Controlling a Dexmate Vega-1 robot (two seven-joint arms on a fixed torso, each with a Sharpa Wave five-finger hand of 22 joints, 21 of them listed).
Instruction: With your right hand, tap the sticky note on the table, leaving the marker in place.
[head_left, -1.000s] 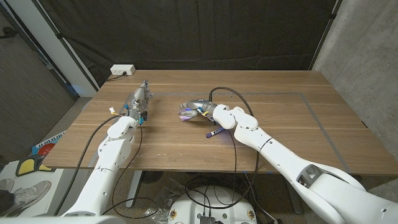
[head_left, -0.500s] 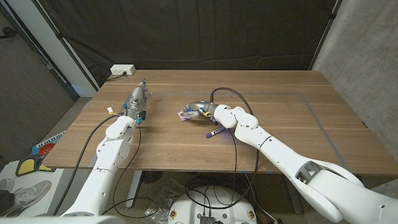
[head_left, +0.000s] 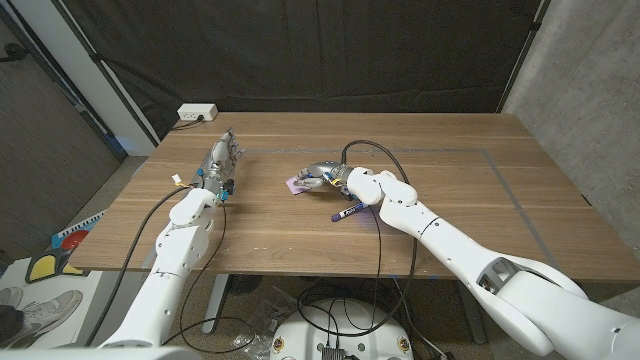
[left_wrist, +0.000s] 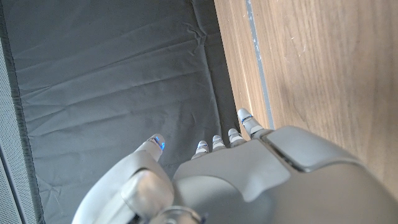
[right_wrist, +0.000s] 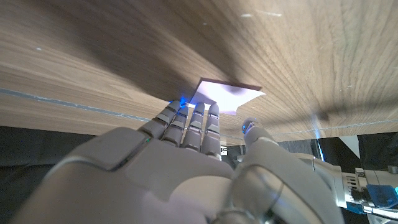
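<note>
Head view shows one table (head_left: 450, 190), two hands, one sticky note (head_left: 295, 185) and one marker (head_left: 346, 212). Right hand (head_left: 318, 175), fingers apart, appears to touch the note's near edge; a second earlier it partly covered the note. Left hand (head_left: 222, 155) is unmoved, fingers apart, holding nothing.

A small square pale-purple paper sticky note (head_left: 298, 185) lies flat on the wooden table (head_left: 450, 200), partly covered by the fingers (head_left: 310, 181) of the right hand (head_left: 322, 176). A short purple marker with a white barrel (head_left: 346, 212) lies on its side near the sticky note, towards the table's front edge, apart from it.
</note>
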